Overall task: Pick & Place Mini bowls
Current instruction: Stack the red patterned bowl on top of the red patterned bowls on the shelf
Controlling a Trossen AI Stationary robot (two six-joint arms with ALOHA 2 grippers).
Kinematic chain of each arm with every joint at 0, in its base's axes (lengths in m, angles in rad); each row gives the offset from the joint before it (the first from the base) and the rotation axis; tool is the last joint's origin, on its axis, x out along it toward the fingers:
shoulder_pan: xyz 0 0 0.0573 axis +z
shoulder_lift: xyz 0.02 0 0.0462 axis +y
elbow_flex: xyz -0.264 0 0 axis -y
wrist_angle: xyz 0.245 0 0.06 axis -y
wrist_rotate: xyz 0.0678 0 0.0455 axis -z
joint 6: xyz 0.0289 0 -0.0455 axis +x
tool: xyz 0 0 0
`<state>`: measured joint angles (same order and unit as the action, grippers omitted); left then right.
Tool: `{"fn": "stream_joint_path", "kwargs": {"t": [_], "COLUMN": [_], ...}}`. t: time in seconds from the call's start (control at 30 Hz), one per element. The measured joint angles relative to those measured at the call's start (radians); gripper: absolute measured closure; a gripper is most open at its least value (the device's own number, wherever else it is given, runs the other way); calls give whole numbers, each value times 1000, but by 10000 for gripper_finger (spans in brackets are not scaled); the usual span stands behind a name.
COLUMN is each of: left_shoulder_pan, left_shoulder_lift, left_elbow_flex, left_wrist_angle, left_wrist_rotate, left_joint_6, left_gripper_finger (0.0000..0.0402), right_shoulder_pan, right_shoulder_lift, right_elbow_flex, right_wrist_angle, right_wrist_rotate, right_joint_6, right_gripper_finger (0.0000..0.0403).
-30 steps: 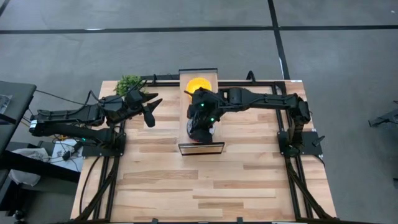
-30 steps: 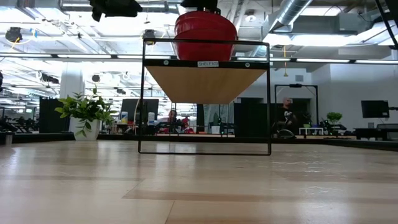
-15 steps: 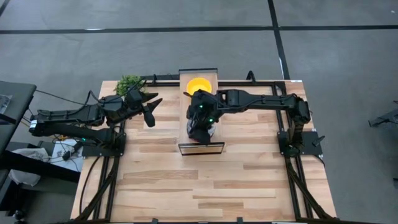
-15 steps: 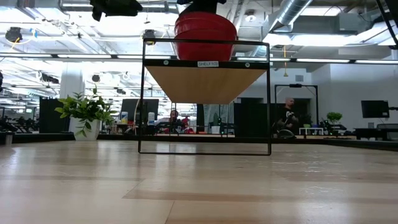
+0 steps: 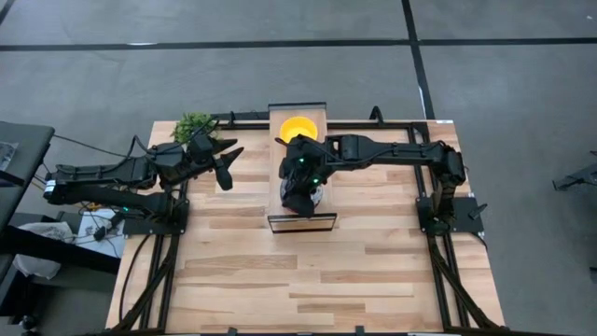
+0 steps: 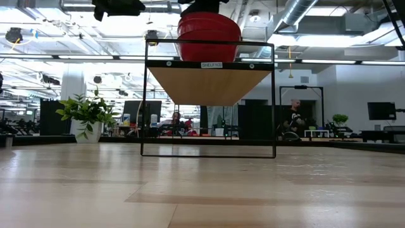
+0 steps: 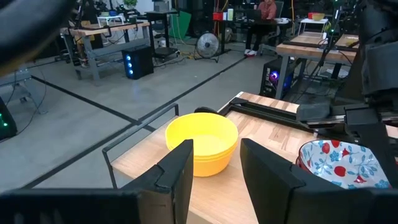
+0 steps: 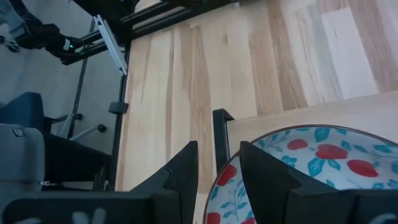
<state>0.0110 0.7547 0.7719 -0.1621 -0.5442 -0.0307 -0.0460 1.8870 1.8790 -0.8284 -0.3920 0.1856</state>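
Floral white bowl stack point(image 7: 336, 163) upright, mouth up, on raised wooden shelf point(image 5: 298, 177); right gripper point(image 8: 216, 163) straddles its rim, fingers parted; glossy yellow bowl stack point(image 7: 201, 144) beside; left gripper point(image 7: 214, 168) empty, open, nearby.

I see a glossy plain yellow bowl stack point(image 7: 201, 143) beside a white bowl point(image 7: 334, 163) patterned with red fruit and blue leaves. From table level its outside point(image 6: 209, 28) looks solid red. The plant point(image 5: 193, 124) is green.
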Motion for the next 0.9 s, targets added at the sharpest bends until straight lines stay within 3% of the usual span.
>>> {"fn": "stream_joint_path", "kwargs": {"t": [0.4,0.6,0.9], "left_shoulder_pan": [0,0,0], "left_shoulder_lift": [0,0,0], "left_elbow_flex": [0,-1,-1], "left_wrist_angle": [6,7,7], "left_wrist_rotate": [0,0,0], "left_joint_6": [0,0,8], "left_gripper_finger": [270,270,270], "right_shoulder_pan": [2,0,-16], "right_shoulder_lift": [31,41,41], "right_elbow_flex": [-3,1,124], "right_wrist_angle": [-22,-8,-112], "right_wrist_rotate": [28,-13,-22], "right_joint_6": [-2,16,-34], "right_gripper_finger": [296,296,296]}}
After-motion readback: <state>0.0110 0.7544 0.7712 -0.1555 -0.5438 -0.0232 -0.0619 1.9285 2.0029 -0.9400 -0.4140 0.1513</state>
